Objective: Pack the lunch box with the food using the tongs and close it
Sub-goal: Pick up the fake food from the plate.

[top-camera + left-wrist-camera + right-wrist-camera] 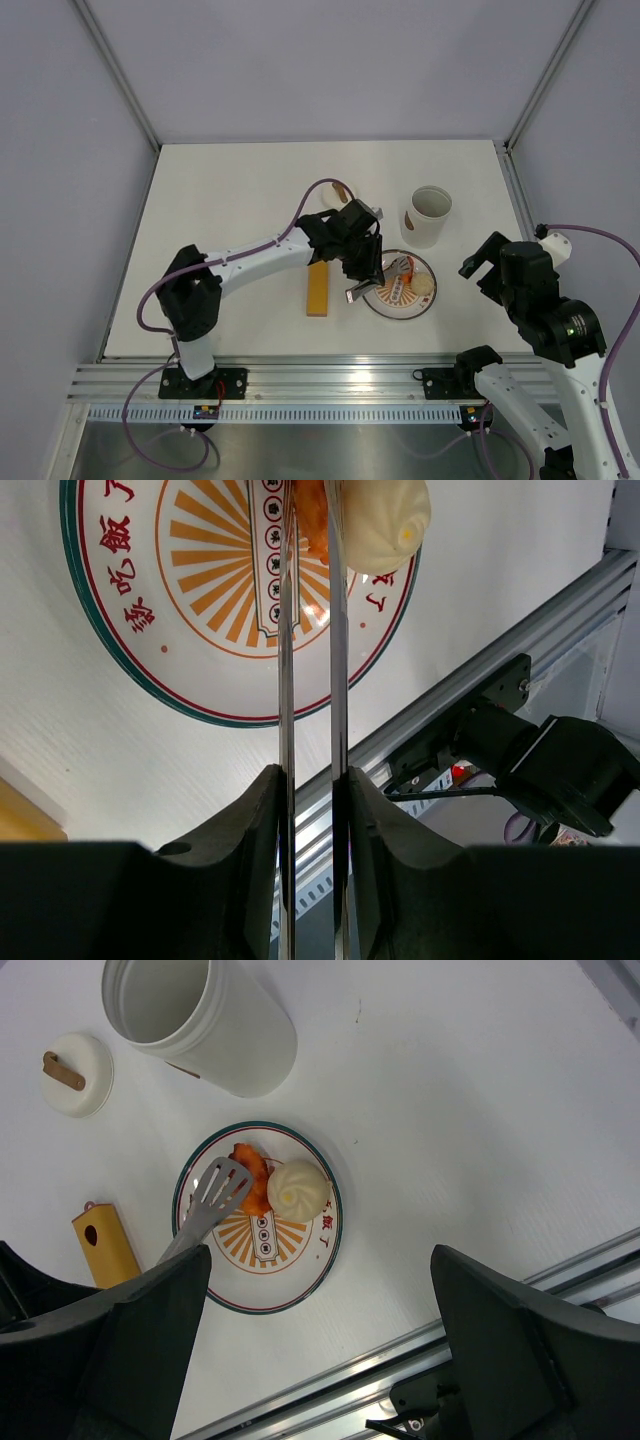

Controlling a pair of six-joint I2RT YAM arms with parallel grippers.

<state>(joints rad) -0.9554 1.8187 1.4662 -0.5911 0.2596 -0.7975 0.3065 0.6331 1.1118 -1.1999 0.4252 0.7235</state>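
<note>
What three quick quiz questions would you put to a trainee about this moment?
1. True or false: the lid lies on the table beside the open lunch box.
2. The tongs' tips are at: A) the orange-red food piece, B) the lid, C) the lunch box.
3. Which gripper holds the tongs?
Key: 1 true; 2 A; 3 the left gripper.

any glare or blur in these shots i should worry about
Left wrist view: glare streaks run down the tongs, plate print readable. Right wrist view: the jaws of the right gripper are dark soft shapes up close, tub sharp. Top view: even light, faint shadows on the table.
</note>
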